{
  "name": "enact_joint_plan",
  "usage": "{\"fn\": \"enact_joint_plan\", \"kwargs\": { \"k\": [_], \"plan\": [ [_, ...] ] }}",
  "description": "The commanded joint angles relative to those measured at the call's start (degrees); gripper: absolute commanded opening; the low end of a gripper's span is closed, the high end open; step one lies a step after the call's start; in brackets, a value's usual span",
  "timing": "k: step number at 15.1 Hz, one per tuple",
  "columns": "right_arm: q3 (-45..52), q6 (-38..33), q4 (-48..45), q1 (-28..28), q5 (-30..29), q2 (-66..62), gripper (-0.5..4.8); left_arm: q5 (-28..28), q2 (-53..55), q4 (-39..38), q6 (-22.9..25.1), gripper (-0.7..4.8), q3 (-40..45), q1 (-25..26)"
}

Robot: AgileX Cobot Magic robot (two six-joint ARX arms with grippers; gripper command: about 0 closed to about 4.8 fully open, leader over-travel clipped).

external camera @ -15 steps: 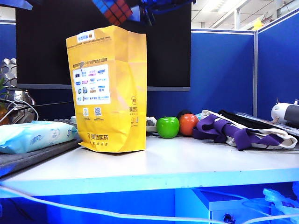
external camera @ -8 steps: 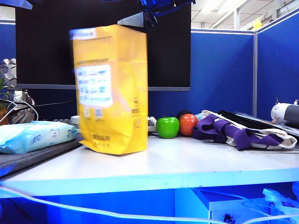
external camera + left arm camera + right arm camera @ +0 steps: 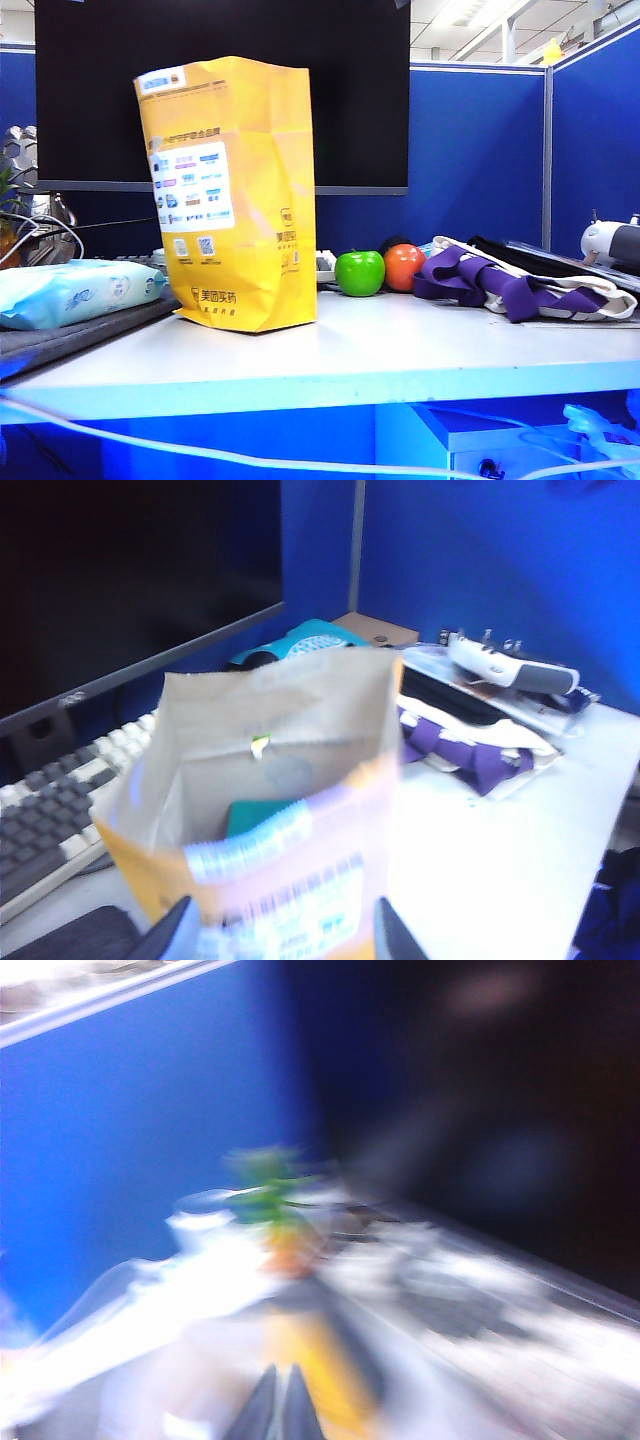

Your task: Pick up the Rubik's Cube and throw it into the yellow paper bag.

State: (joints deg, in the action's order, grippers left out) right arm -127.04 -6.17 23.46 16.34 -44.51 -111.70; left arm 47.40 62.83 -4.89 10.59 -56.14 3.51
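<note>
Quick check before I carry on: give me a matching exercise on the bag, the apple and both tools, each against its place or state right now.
Things:
1. yellow paper bag
2. green apple
3. left tool
4. right tool

Places or states:
A. shut, fingertips together, out of the exterior view
B. fingers apart, on the label side of the bag, pointing nearly level
C. upright on the table, top open
D. just left of the orange ball in the exterior view

Pairs: 1-C, 2-D, 3-B, 4-A
</note>
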Motion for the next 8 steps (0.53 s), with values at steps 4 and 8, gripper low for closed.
{"fn": "enact_joint_plan", "kwargs": {
  "k": [4,8],
  "plan": [
    [11.0,20.8,10.3,-1.7,10.2,17.2,-0.05,-13.8,-15.5,-11.8,5.6,2.31,2.0,0.0],
    [46.2,14.2,-26.9,-1.7,20.0,41.6,-0.05,-19.1,-27.4,-12.3,6.6,2.31,5.4,2.0]
  ]
}}
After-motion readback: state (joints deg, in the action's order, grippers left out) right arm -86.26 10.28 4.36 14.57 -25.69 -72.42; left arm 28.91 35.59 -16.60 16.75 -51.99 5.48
